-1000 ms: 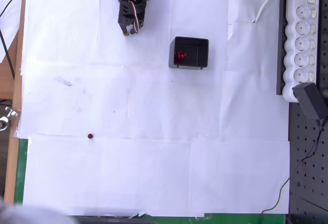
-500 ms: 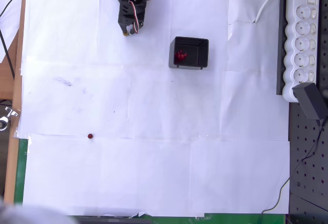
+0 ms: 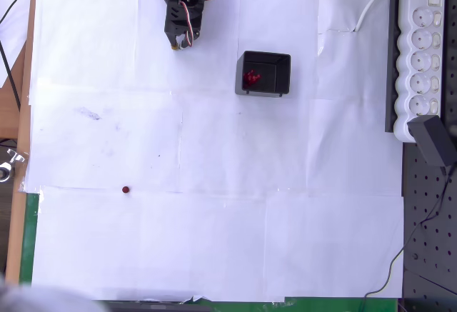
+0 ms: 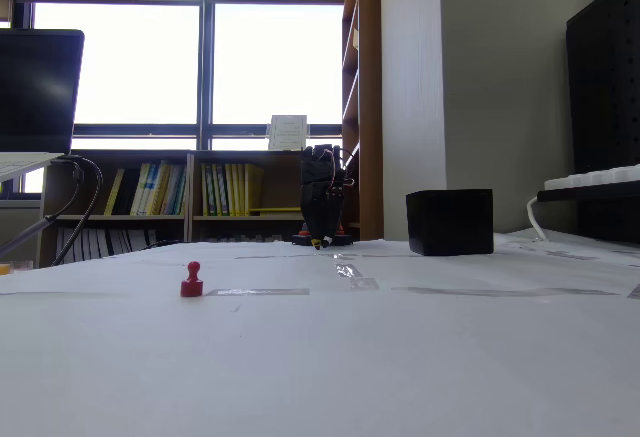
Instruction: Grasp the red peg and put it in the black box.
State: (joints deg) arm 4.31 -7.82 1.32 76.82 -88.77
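Nothing changed: arm (image 3: 183, 5) folded, claw (image 3: 180, 43) state unclear; red peg (image 3: 126, 190) upright, far from black box (image 3: 263, 73); reach unstarted.

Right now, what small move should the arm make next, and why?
Probably swing the gripper out toward the red peg. The arm sits folded at the far edge of the paper, while the peg stands upright and alone, well apart from the black box.
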